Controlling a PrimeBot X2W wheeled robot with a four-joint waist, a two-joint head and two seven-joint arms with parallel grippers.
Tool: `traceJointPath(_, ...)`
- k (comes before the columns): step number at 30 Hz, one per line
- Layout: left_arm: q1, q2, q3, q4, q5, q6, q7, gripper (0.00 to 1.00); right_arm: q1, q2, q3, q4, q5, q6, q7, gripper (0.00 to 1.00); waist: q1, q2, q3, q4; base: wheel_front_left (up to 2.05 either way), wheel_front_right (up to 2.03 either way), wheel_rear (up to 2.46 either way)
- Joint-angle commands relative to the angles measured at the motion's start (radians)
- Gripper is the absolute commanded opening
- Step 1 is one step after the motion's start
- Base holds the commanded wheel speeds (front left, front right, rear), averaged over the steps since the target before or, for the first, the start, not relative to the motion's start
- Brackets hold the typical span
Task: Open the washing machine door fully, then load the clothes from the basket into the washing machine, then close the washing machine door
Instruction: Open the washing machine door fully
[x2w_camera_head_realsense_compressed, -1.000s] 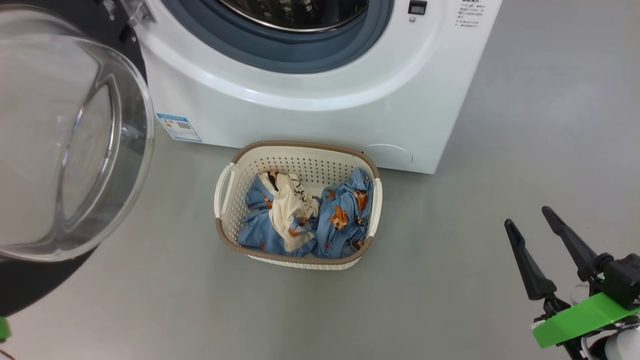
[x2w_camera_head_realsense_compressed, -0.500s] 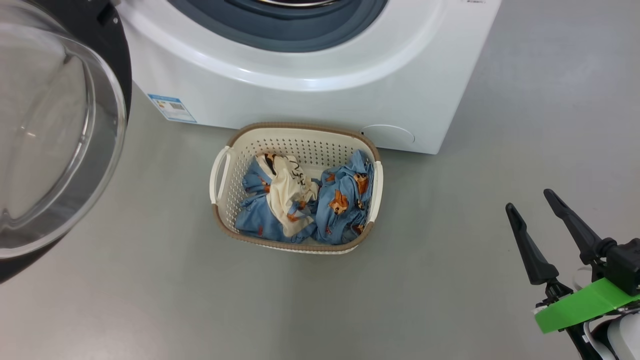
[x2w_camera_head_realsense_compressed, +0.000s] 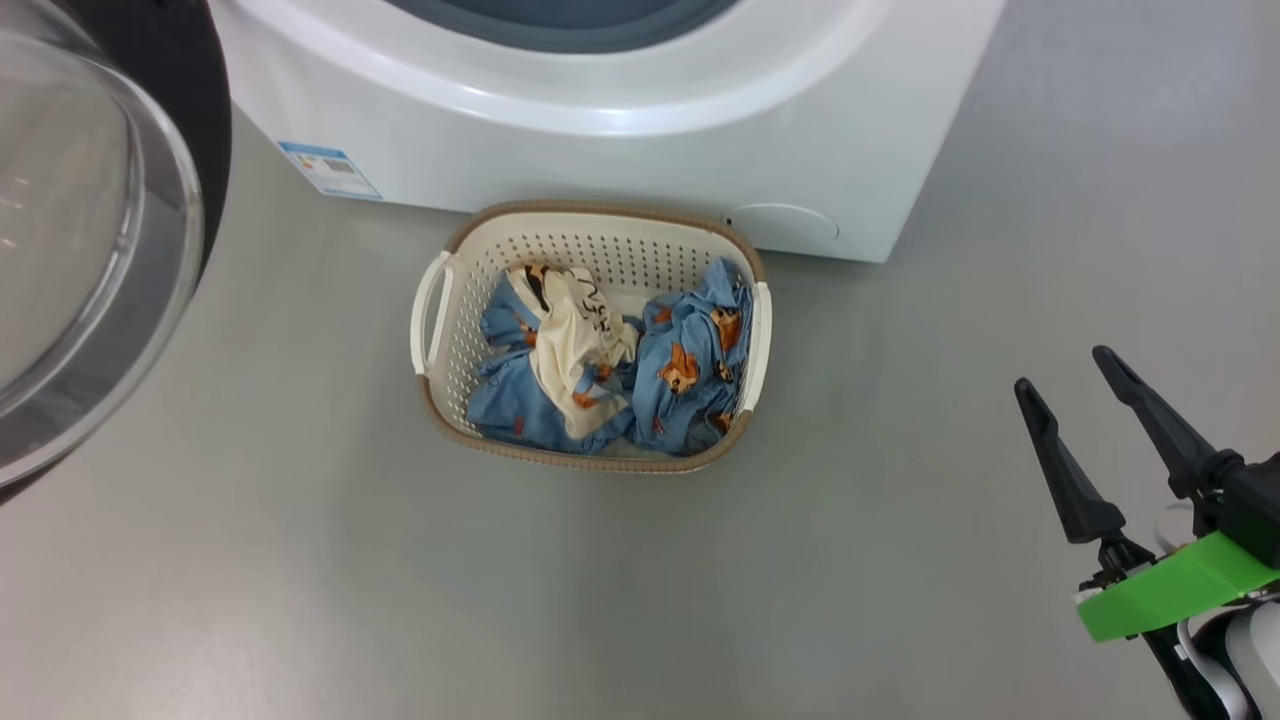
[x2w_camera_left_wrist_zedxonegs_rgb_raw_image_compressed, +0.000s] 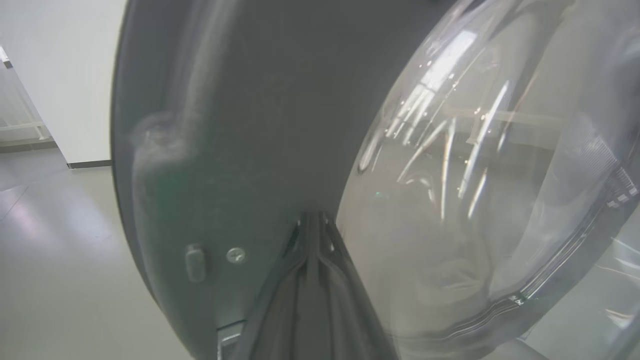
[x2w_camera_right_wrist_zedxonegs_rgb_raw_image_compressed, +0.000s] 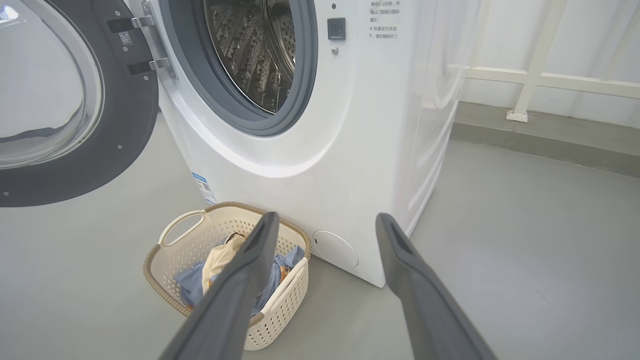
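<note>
Nearest, right gripper (x2w_camera_head_realsense_compressed: 1061, 368) spread wide and empty above grey floor (x2w_camera_head_realsense_compressed: 600, 600), left gripper (x2w_camera_left_wrist_zedxonegs_rgb_raw_image_compressed: 313, 218) pinched shut, tips at the dark inner face of the open washing machine door (x2w_camera_left_wrist_zedxonegs_rgb_raw_image_compressed: 240, 125), then clothes (x2w_camera_head_realsense_compressed: 690, 370) heaped in the basket (x2w_camera_head_realsense_compressed: 600, 209), just before the washing machine (x2w_camera_head_realsense_compressed: 600, 150).

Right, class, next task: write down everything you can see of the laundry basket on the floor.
The basket is a small, rounded-rectangular tub of cream plastic with perforated walls, a brown woven-looking rim and a white loop handle on each short side. It stands upright on the grey floor, close in front of the washing machine; whether they touch is unclear. Inside lie crumpled light-blue clothes with orange figures and a cream piece.
</note>
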Motion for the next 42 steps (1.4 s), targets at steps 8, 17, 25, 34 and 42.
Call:
traceJointPath(8,-0.034,0.068,0.061,0.004,0.047,-0.02,-0.005,0.0,-0.025,-0.025,0.027,-0.022,-0.01,0.006,-0.01,1.0,0.0,-0.0001,0.022,-0.008,0.0,0.0,0.0)
traceJointPath(17,0.03,-0.01,0.048,-0.046,0.098,-0.061,-0.005,0.0,-0.006,0.008,0.023,-0.003,-0.004,0.006,-0.01,1.0,0.0,-0.0001,-0.054,-0.002,0.0,0.0,0.0)
traceJointPath(25,0.116,-0.098,0.032,-0.151,0.118,-0.093,-0.005,0.0,0.018,0.033,0.018,0.008,0.001,0.006,-0.01,1.0,0.0,-0.0001,-0.126,0.01,0.0,0.0,0.0)
traceJointPath(34,0.228,-0.17,-0.036,-0.283,0.139,-0.119,-0.005,1.0,0.046,0.055,0.015,0.015,0.006,0.006,-0.01,1.0,0.0,-0.0001,-0.2,0.003,0.0,0.0,0.0)
traceJointPath(42,0.342,-0.226,-0.219,-0.43,0.059,-0.126,-0.005,1.0,0.09,0.082,-0.007,0.014,0.007,0.006,-0.01,1.0,0.0,-0.0001,-0.253,-0.039,0.0,0.0,0.0)
